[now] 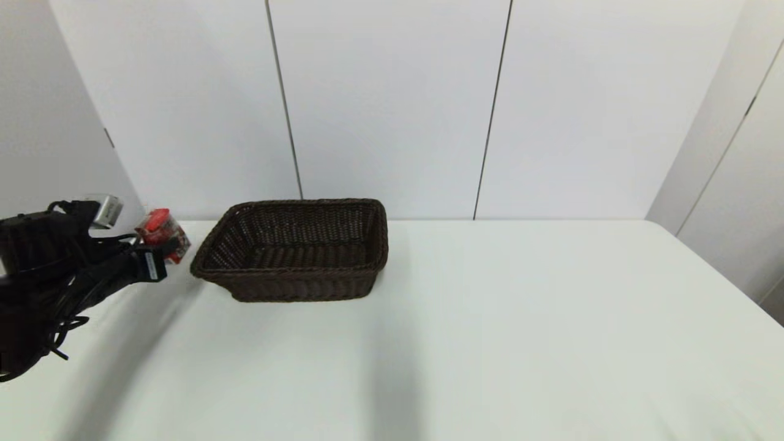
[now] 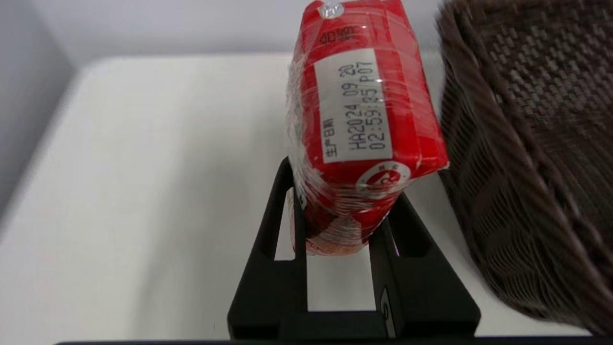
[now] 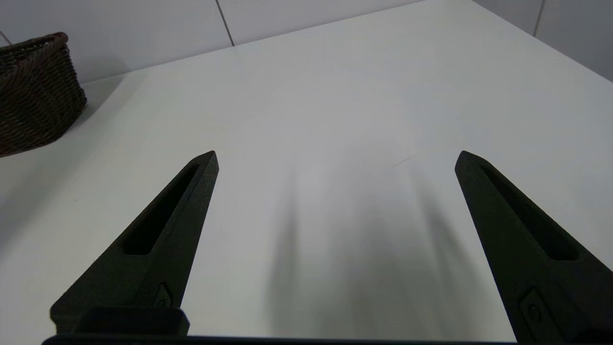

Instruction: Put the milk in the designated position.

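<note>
Head view: left gripper (image 1: 168, 248) sits at the far left of the white table (image 1: 490, 318), w/ its arm coming in from the left edge. It grips the milk carton (image 1: 160, 231), a small red box, just left of the dark brown wicker basket (image 1: 297, 248). From here carton and basket look apart, w/ a strip of tabletop between them; whether the carton touches the table can't be told from this angle. Basket stands near the back wall, open side up, nothing visible inside. Right arm isn't in this view at all.

Left wrist view adds detail the head cam can't give: the milk carton (image 2: 359, 120) is wrapped in clear film, w/ a white label printed w/ a date code on its top face and a round red-white logo below it. Both black fingers (image 2: 287, 230) are clamped on the carton's lower part, one each side. The carton tilts, top leaning away from the basket wall (image 2: 527, 167), which is just beside it; contact between the two can't be settled. Bare white tabletop shows past the carton, up to the table's corner by the wall.

Right wrist view: right gripper (image 3: 335, 158) w/ fingers (image 3: 163, 230) spread wide, nothing between them, over plain table (image 3: 335, 96); finger shadows fall on the surface. One end of the basket (image 3: 33, 91) shows off to one side, well apart from this gripper
</note>
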Motion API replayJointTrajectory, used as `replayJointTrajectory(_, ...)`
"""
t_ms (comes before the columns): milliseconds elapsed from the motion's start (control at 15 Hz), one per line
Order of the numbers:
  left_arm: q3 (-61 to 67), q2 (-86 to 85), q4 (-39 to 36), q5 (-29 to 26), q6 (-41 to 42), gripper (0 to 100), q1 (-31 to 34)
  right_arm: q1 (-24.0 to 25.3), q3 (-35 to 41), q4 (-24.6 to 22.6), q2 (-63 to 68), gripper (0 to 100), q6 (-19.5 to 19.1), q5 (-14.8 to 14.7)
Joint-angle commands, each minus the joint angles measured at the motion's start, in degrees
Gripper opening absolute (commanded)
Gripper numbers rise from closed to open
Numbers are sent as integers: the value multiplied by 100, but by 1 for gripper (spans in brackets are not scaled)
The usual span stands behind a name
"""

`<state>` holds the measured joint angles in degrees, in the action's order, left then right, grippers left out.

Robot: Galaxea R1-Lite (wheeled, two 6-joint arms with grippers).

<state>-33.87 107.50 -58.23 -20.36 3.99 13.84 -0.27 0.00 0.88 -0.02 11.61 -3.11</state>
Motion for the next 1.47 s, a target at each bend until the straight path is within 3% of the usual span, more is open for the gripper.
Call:
replayJointTrajectory(67,12,474,-197,-214,6,0,-4,0,0,0,2,100,8,3)
replayJointTrajectory(733,-32,808,-241,-205,23,0,5,0,0,0,2,100,8,3)
replayJointTrajectory(800,-76,826,-241,-214,14,100,5,0,0,0,2,100,8,3)
replayJointTrajectory(1467,-164,562,-179,-179,14,100,23,0,0,0,2,100,8,3)
